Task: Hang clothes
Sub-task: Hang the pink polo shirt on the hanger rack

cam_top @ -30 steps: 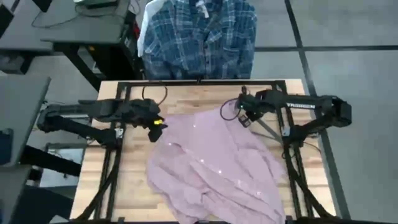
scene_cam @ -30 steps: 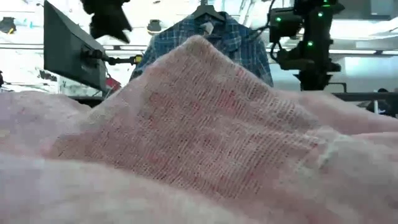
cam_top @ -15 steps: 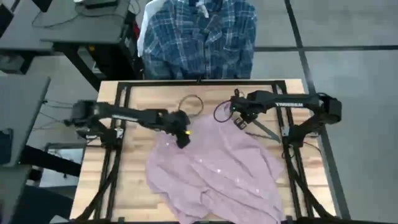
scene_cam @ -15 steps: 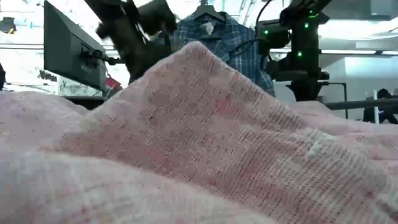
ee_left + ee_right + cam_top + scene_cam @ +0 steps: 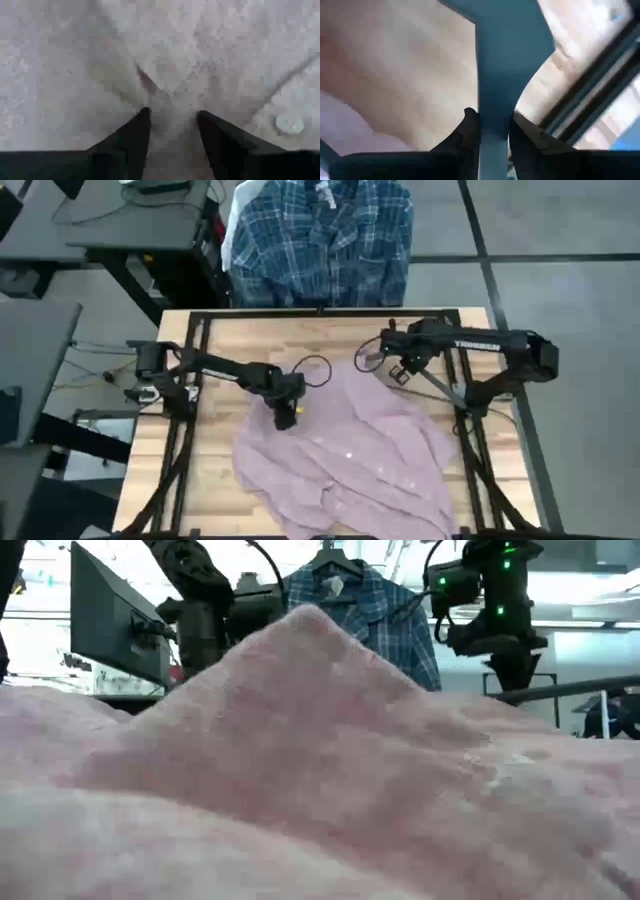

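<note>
The dusty pink shirt (image 5: 345,450) lies crumpled on the wooden table and fills the low view (image 5: 300,770). My left gripper (image 5: 285,416) points down onto its far left part, fingers open (image 5: 172,116). My right gripper (image 5: 397,372) hovers over the shirt's far right edge, shut on a thin dark hanger (image 5: 437,392). The blue-and-white plaid shirt (image 5: 320,240) hangs beyond the table's far edge, and a white shirt (image 5: 234,220) shows behind it on the left. My left gripper comes from above, pointing down, with its open fingertips (image 5: 142,120) set on the pink shirt's far left part. A small raised fold of cloth (image 5: 167,92) stands between them. The shirt lies on the table. My right gripper pinches a flat dark part of the hanger (image 5: 494,107) between its two fingers. The part widens beyond the fingertips. The hanger is clear of the table, and its wire runs toward the table's right edge (image 5: 445,398).
Bare wood shows along the table's far edge (image 5: 300,330) and down its left side (image 5: 200,470). A black frame (image 5: 200,320) rims the table. Cable loops (image 5: 316,370) hang by each wrist. A monitor (image 5: 115,625) stands in the room on the left.
My left gripper has come almost straight down onto the pink shirt's far left part. The shirt's near part has stayed where it was. My right gripper has kept the hanger near the same spot.
</note>
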Available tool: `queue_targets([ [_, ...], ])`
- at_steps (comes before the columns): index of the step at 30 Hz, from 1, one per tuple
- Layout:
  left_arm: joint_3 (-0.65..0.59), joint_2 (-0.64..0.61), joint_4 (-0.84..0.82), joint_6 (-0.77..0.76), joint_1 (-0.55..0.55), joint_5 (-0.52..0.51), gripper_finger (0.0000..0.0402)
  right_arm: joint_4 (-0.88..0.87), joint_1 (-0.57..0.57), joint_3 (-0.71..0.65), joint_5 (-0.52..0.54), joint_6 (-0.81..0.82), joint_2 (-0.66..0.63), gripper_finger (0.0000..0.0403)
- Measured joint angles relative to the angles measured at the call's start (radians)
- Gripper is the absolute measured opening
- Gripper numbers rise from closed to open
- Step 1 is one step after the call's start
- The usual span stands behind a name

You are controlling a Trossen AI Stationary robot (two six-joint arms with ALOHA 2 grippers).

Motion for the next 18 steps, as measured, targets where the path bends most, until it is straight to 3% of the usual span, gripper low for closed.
queue_targets([
  [9, -0.188, -0.210, 0.018, -0.039, 0.045, 0.061, 0.0157, -0.034, -0.100, 0.089, 0.075, -0.076, -0.036, 0.0054],
  [13, -0.177, -0.308, 0.009, -0.068, 0.059, 0.050, 0.0157, 0.005, -0.115, 0.121, 0.086, -0.098, -0.036, 0.0036],
  [15, -0.127, -0.368, 0.027, -0.077, 0.072, 0.050, 0.0157, 0.053, -0.107, 0.131, 0.089, -0.107, -0.037, 0.0007],
  [18, -0.038, -0.451, 0.009, -0.084, 0.096, 0.049, 0.0157, 0.125, -0.083, 0.133, 0.089, -0.126, -0.036, 0.0005],
])
